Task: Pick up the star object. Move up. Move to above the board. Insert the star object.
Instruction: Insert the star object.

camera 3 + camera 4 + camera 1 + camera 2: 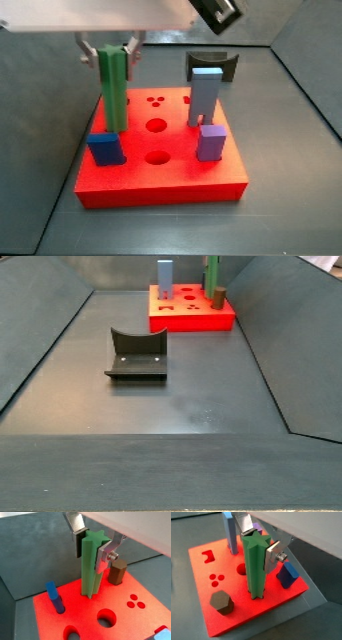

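Note:
The star object [89, 567], a tall green prism with ridged sides, stands upright with its lower end in the top of the red board [143, 619]. My gripper [91, 554] is shut on its upper end, with a dark pad on one side and a silver plate on the other. In a wrist view the star object [254, 567] rises from the board [211, 624] between the gripper [260, 546] fingers. In one side view the star object [114, 90] [211, 281] is at the board's [167, 185] [187, 320] edge, under the gripper [110, 52].
Other pegs stand on the board: a tall light-blue block [205, 95], a purple peg [211, 142], a blue peg [106, 148] and a dark brown peg [117, 573]. Open holes [105, 618] lie near the star. The fixture [136, 354] stands on the floor away from the board.

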Available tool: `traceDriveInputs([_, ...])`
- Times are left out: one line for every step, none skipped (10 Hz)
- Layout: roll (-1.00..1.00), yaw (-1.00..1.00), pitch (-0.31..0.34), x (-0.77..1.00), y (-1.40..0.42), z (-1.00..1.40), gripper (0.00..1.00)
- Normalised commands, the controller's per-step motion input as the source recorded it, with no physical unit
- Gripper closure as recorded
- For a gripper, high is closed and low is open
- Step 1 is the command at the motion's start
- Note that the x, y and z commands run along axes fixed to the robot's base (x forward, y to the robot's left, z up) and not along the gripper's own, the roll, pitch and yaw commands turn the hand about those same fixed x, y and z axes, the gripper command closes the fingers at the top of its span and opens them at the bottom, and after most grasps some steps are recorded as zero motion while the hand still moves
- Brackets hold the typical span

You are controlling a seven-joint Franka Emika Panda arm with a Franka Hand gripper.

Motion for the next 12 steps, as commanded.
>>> traceDriveInputs([-0.07, -0.55, -0.29, 0.16, -0.3, -0.63, 1.0])
traceDriveInputs([-0.04, -0.65, -0.3, 0.03, -0.31, -0.63, 1.0])
traceDriveInputs([-0.03, -0.55, -0.217, 0.15, -0.21, -0.75, 1.0])
traceDriveInputs([0.04, -0.24, -0.021, 0.19, 0.0, -1.0, 1.0])
traceDriveInputs([0.0, -0.08, 0.0, 0.21, 0.0, -1.0, 1.0])
traceDriveInputs([0.0, 0.0, 0.003, 0.35, 0.0, -1.0, 1.0])
traceDriveInputs([0.0, 0.06, 0.074, 0.25, 0.07, -1.0, 1.0])
traceDriveInputs([0.0, 0.0, 0.064, 0.0, 0.2, -1.0, 1.0])
traceDriveInputs([-0.21, 0.0, -0.164, -0.11, 0.0, -0.43, 1.0])
traceDriveInputs([0.0, 0.02, -0.064, -0.09, 0.0, 0.0, 1.0])
traceDriveInputs([0.0, 0.11, -0.104, -0.34, 0.0, -0.19, 1.0])
traceDriveInputs([0.0, 0.59, -0.097, -0.44, 0.23, -0.53, 1.0])
